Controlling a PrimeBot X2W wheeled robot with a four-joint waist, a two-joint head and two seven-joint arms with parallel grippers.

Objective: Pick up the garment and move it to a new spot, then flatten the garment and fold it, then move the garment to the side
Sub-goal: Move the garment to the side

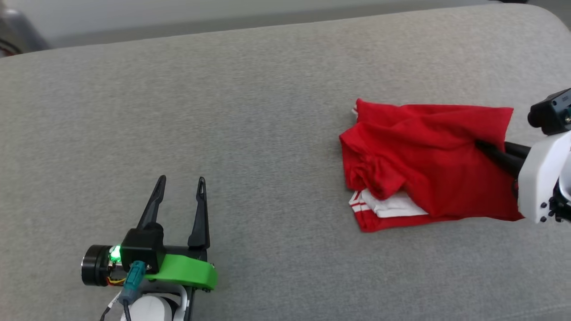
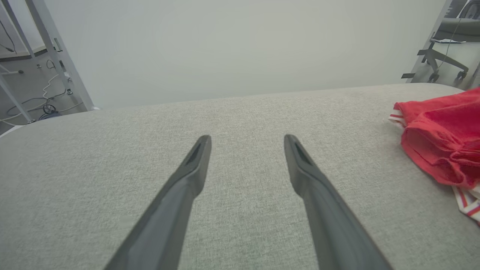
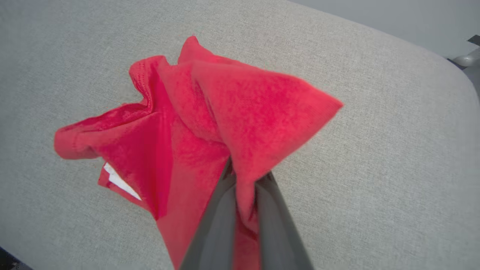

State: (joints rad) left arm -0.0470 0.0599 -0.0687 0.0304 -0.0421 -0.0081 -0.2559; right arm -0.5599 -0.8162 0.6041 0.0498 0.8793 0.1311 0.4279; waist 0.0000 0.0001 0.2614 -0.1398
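Observation:
The garment (image 1: 424, 160), a red shirt with a white, red-striped sleeve showing at its near edge, lies folded and rumpled on the grey surface at the right. My right gripper (image 1: 482, 146) comes in from the right and is shut on the garment's red cloth, which bunches up and drapes over the two dark fingers (image 3: 210, 225) in the right wrist view (image 3: 245, 176). My left gripper (image 1: 180, 180) stands open at the lower left, well apart from the garment, with nothing between its fingers (image 2: 245, 140). The garment's edge (image 2: 438, 142) shows at the right of the left wrist view.
The grey padded surface (image 1: 250, 125) stretches wide to the left and behind the garment; its far edge curves off at the back. Beyond it are a pale wall, a metal frame with cables (image 2: 41, 75) and an office chair base (image 2: 442, 63).

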